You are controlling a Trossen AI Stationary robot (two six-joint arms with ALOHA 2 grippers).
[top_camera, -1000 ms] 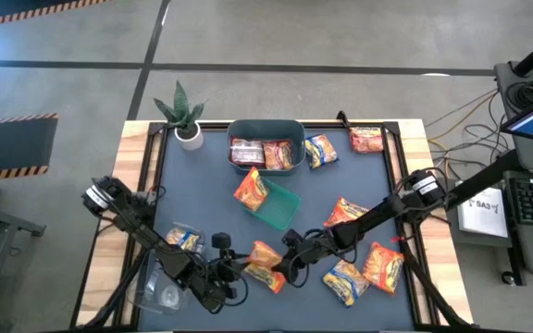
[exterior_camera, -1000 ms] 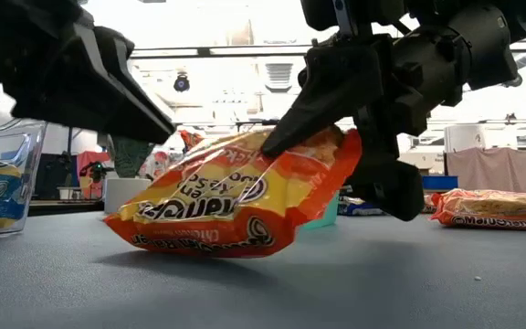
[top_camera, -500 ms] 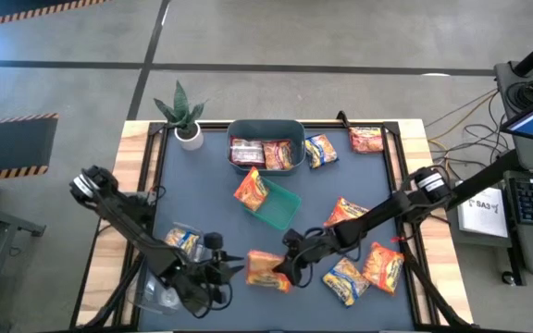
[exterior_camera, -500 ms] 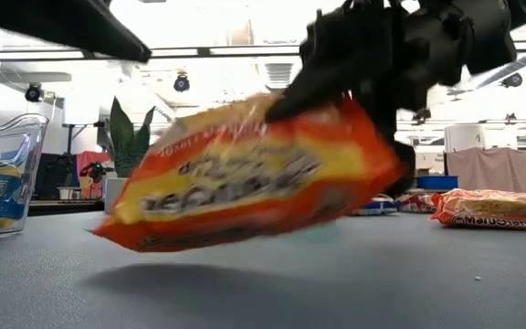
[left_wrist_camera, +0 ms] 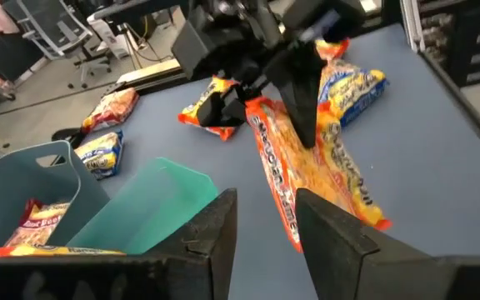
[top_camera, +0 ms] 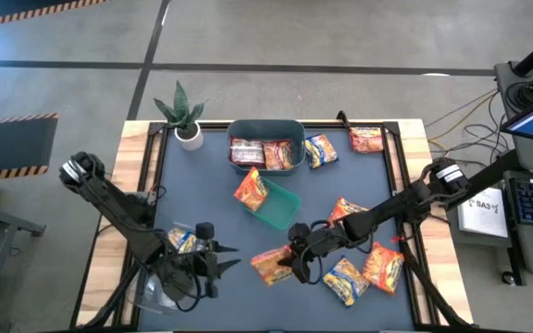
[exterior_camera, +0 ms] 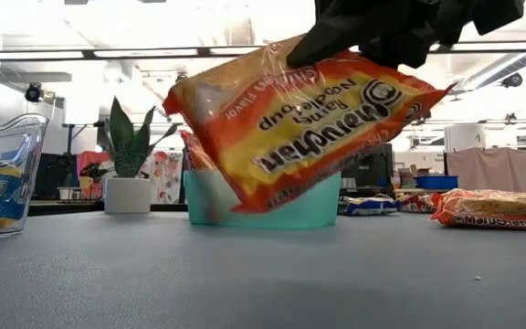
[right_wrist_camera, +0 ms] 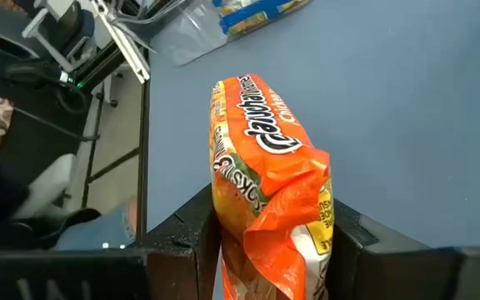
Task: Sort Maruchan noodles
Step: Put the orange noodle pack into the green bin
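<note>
High view showed the right gripper [top_camera: 296,261] near the table's front edge, clamped on an orange-red Maruchan packet [top_camera: 272,265] that hung clear of the dark table top [top_camera: 202,199]. Low view confirmed it: the held packet [exterior_camera: 290,119] was tilted, its lettering upside down, with open air between it and the table, and the dark fingers pinching its upper edge. From the right wrist view the two fingers pressed both sides of the crinkled packet [right_wrist_camera: 269,208], parted only as far as the packet's thickness. The left gripper [top_camera: 218,259] sat just beside it on the left, near the front edge, its fingers parted with nothing between them; the left wrist view showed an empty gap between its two fingers [left_wrist_camera: 223,242], which pointed toward the held packet. A clear tub [top_camera: 169,277] holding a yellow-and-blue packet [top_camera: 183,240] stood at the front left under the left arm. The small green tray [top_camera: 276,205] lay near the middle with an orange-red packet [top_camera: 250,188] leaning against it, and the grey-teal tub [top_camera: 265,129] at the back held dark red-and-white packets [top_camera: 248,151]. More packets [top_camera: 364,268] lay loose at the front right, and others [top_camera: 366,139] at the back right. A potted plant [top_camera: 183,111] stood at the back left corner.
</note>
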